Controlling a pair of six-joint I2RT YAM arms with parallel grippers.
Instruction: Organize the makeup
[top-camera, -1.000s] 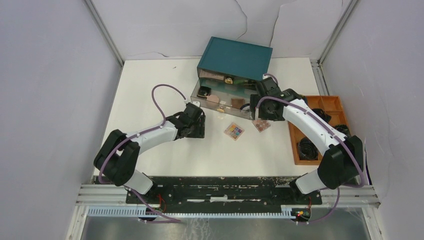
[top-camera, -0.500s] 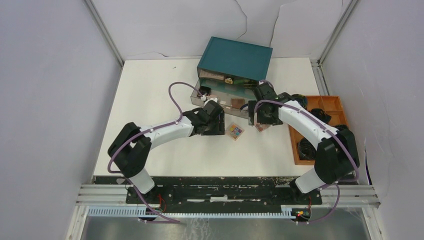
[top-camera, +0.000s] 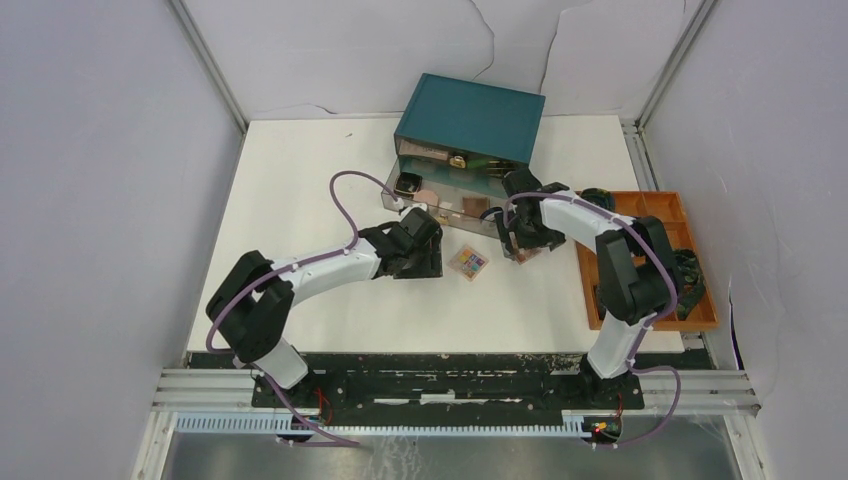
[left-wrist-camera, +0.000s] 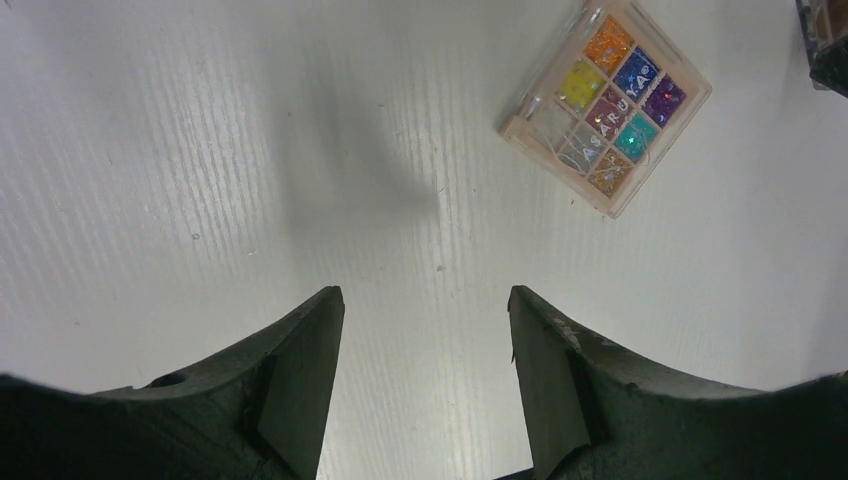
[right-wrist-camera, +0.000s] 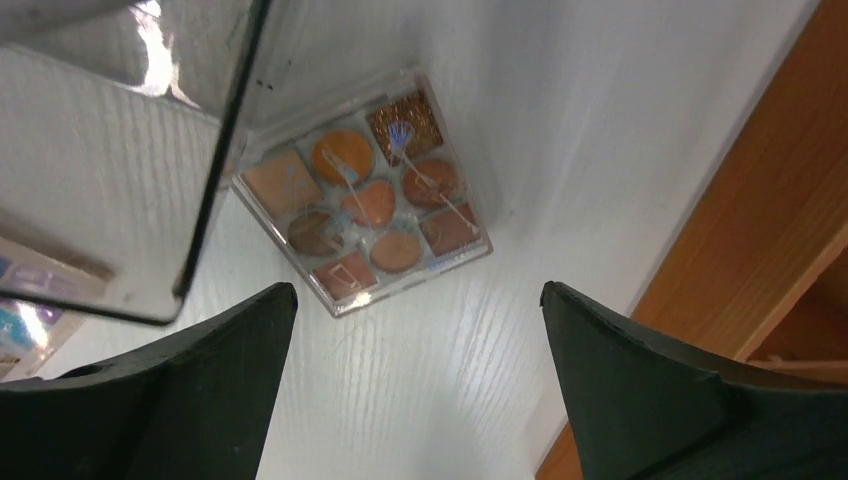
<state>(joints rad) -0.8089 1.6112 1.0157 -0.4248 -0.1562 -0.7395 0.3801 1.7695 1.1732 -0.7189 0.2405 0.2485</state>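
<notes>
**Two palettes out on the table, both grippers open above them**

The bright multicoloured palette (top-camera: 468, 262) lies flat on the white table (top-camera: 300, 200), just below the middle of the top view. In the left wrist view it sits in the upper right (left-wrist-camera: 605, 105), turned at an angle. The left gripper (left-wrist-camera: 425, 300) is beside it and not over it. Its jaws are parted with only bare table between them, and they hold nothing.

To its right lies the palette of orange and brown shades (right-wrist-camera: 363, 190), close against the front corner of a clear drawer (right-wrist-camera: 215, 150). The right gripper (right-wrist-camera: 418, 300) hangs over it with its jaws spread wide, clear of it on both sides.

The drawer (top-camera: 440, 195) stands pulled out from the teal box (top-camera: 470, 118) near the top centre. It holds a black square compact (top-camera: 408, 183) and a few other small pieces. An orange tray (top-camera: 650, 205) sits at the right edge.
</notes>
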